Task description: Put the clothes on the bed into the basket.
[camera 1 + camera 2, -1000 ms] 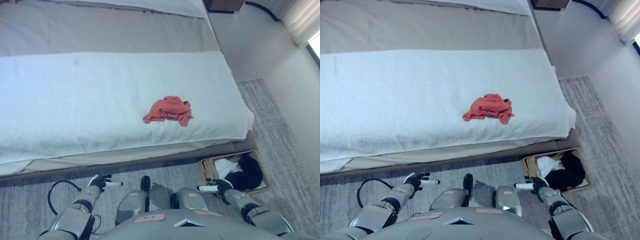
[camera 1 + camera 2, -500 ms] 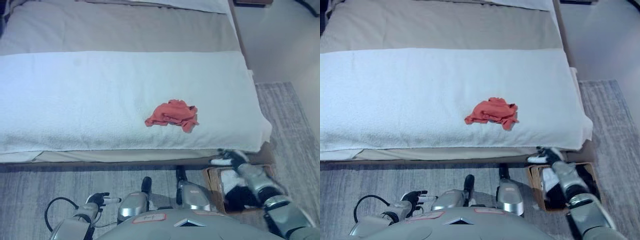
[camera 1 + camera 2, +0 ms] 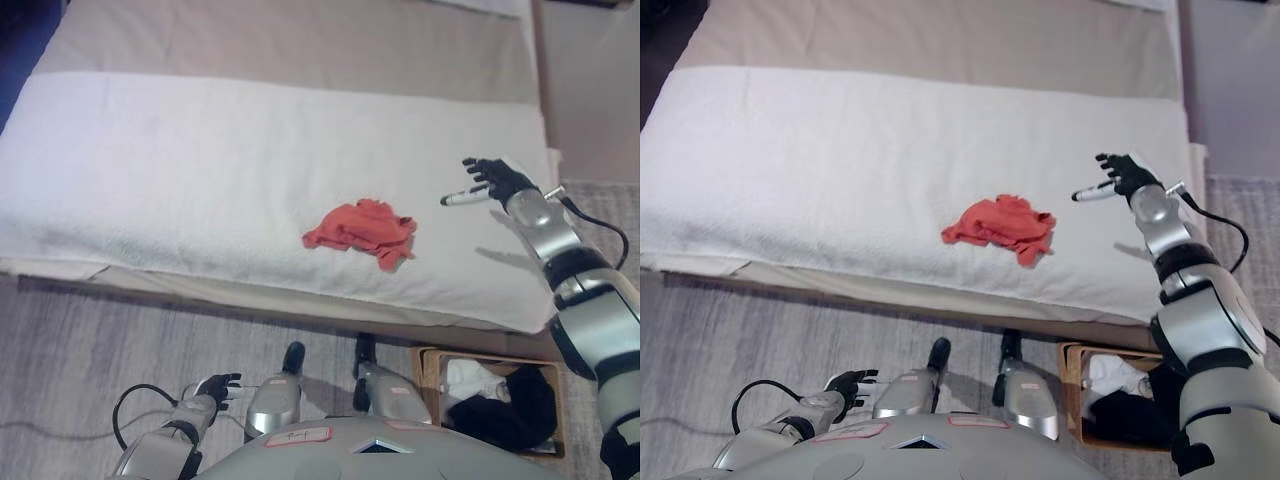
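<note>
A red cloth (image 3: 360,231) lies crumpled on the bed (image 3: 180,180). The right hand (image 3: 492,180) hovers to its right, fingers spread (holding nothing); the left hand (image 3: 212,388) hangs low, relaxed. The basket (image 3: 492,400) sits on the floor.

Basket (image 3: 432,360) partly behind the robot's arm, its right side hidden in the right eye view.

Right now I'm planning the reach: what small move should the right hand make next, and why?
Probably bring the right hand left and down toward the red cloth. The hand is open above the white blanket, apart from the cloth, and the cloth is not yet in the basket.
</note>
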Robot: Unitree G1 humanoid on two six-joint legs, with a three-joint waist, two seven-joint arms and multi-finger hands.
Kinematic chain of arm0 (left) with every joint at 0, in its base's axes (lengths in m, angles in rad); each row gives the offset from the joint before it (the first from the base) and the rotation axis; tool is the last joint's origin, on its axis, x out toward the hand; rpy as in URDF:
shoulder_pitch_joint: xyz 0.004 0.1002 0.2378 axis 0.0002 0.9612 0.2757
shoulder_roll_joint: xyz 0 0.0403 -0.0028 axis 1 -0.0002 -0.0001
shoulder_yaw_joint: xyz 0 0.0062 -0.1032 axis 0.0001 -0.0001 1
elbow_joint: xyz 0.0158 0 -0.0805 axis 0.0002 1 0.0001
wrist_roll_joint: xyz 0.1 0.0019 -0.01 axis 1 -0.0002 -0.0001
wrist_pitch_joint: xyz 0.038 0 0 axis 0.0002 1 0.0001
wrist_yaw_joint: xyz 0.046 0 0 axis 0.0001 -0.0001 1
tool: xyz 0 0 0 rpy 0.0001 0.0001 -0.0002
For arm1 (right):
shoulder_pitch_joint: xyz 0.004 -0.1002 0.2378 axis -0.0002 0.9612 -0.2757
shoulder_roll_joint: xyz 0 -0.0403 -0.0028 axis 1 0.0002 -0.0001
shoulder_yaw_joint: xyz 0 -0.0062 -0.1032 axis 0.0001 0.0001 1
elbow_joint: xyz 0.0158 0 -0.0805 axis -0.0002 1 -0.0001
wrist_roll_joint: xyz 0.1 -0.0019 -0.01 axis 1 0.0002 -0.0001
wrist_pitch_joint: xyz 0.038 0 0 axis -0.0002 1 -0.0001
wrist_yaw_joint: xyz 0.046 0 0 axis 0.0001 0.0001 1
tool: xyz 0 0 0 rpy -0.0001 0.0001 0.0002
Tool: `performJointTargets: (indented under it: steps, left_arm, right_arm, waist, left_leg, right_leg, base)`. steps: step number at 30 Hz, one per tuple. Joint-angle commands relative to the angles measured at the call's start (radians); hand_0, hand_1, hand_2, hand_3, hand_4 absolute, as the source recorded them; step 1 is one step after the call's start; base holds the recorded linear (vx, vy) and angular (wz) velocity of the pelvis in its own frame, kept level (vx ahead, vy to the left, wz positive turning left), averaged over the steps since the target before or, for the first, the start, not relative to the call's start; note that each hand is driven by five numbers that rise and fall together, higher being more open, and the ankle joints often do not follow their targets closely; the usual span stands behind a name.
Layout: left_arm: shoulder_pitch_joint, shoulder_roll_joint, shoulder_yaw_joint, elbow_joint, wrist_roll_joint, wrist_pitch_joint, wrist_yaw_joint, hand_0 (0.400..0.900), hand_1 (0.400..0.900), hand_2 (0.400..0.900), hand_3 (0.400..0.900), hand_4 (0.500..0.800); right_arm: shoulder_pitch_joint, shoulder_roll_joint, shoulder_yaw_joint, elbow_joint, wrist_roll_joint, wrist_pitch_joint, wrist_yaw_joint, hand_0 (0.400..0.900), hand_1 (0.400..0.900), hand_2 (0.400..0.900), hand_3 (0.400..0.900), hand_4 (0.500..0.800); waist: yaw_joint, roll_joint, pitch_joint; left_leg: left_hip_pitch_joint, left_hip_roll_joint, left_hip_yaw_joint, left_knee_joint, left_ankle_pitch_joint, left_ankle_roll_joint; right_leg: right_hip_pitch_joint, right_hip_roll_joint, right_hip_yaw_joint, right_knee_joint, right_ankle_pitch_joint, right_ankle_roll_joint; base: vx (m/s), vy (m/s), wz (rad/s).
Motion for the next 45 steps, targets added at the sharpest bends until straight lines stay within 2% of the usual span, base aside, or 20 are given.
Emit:
performJointTargets:
  steps: [1, 11, 20, 21, 22, 23, 31, 45]
  left_arm:
    - [-0.011, 0.065, -0.040, 0.030, -0.044, -0.006, 0.020, 0.900, 0.900, 0.900, 0.900, 0.800]
    - [-0.032, 0.082, -0.084, -0.009, -0.068, -0.013, 0.023, 0.900, 0.900, 0.900, 0.900, 0.800]
    - [-0.033, 0.086, -0.115, -0.048, -0.076, -0.019, 0.022, 0.900, 0.900, 0.900, 0.900, 0.800]
    - [-0.029, 0.084, -0.117, -0.052, -0.075, -0.020, 0.023, 0.900, 0.900, 0.900, 0.900, 0.800]
    - [-0.030, 0.083, -0.117, -0.055, -0.075, -0.020, 0.022, 0.900, 0.900, 0.900, 0.900, 0.800]
    - [-0.030, 0.084, -0.116, -0.056, -0.077, -0.020, 0.022, 0.900, 0.900, 0.900, 0.900, 0.800]
    - [-0.038, 0.086, -0.114, -0.053, -0.082, -0.018, 0.024, 0.900, 0.900, 0.900, 0.900, 0.800]
    - [-0.063, 0.085, -0.104, -0.030, -0.085, -0.013, 0.032, 0.900, 0.900, 0.900, 0.900, 0.800]
  right_arm:
    - [-0.159, -0.002, 0.020, 0.047, 0.029, -0.033, -0.055, 0.900, 0.900, 0.900, 0.900, 0.800]
    - [-0.238, 0.040, 0.014, 0.139, 0.045, -0.015, -0.082, 0.900, 0.900, 0.900, 0.900, 0.800]
    - [-0.260, 0.047, 0.017, 0.175, 0.045, -0.004, -0.082, 0.900, 0.900, 0.900, 0.900, 0.800]
    - [-0.257, 0.047, 0.015, 0.177, 0.045, -0.002, -0.081, 0.625, 0.625, 0.625, 0.625, 0.635]
    - [-0.254, 0.051, 0.012, 0.182, 0.047, -0.001, -0.079, 0.502, 0.502, 0.502, 0.502, 0.561]
    - [-0.250, 0.054, 0.011, 0.186, 0.049, 0.002, -0.074, 0.400, 0.400, 0.400, 0.400, 0.500]
    - [-0.243, 0.077, 0.014, 0.189, 0.047, 0.009, -0.068, 0.400, 0.400, 0.400, 0.400, 0.500]
    - [-0.246, 0.101, 0.017, 0.188, 0.050, 0.016, -0.064, 0.400, 0.400, 0.400, 0.400, 0.500]
  waist:
    - [0.011, -0.029, 0.058]
    - [0.058, 0.025, 0.119]
    - [0.082, 0.062, 0.162]
    - [0.085, 0.065, 0.164]
    - [0.086, 0.068, 0.166]
    - [0.087, 0.071, 0.168]
    - [0.079, 0.082, 0.175]
    - [0.057, 0.072, 0.160]
  left_leg:
    - [0.004, -0.014, 0.065, -0.024, -0.010, 0.001]
    - [-0.062, -0.039, 0.014, -0.023, 0.023, 0.002]
    - [-0.112, -0.062, 0.010, -0.008, 0.035, 0.006]
    - [-0.114, -0.063, 0.011, -0.007, 0.035, 0.006]
    - [-0.116, -0.064, 0.012, -0.006, 0.035, 0.007]
    - [-0.116, -0.066, 0.012, -0.006, 0.034, 0.007]
    - [-0.121, -0.070, 0.026, -0.004, 0.031, 0.010]
    - [-0.107, -0.063, 0.042, -0.016, 0.027, 0.010]
  right_leg:
    - [-0.006, -0.065, 0.067, 0.077, -0.086, 0.044]
    - [-0.043, -0.089, 0.021, 0.096, -0.091, 0.045]
    - [-0.071, -0.106, 0.017, 0.093, -0.081, 0.048]
    - [-0.071, -0.106, 0.019, 0.093, -0.081, 0.048]
    - [-0.072, -0.107, 0.021, 0.092, -0.080, 0.049]
    - [-0.072, -0.108, 0.023, 0.090, -0.080, 0.049]
    - [-0.078, -0.112, 0.042, 0.078, -0.074, 0.050]
    - [-0.072, -0.109, 0.061, 0.066, -0.073, 0.049]
  base:
    - [-0.04, -0.009, 0.18]
    - [-0.02, 0.001, 0.25]
    - [0.00, 0.019, 0.08]
    - [0.00, 0.000, 0.00]
    - [0.00, 0.000, 0.00]
    - [0.00, 0.000, 0.00]
    - [0.01, 0.020, -0.07]
    - [0.01, 0.004, -0.05]
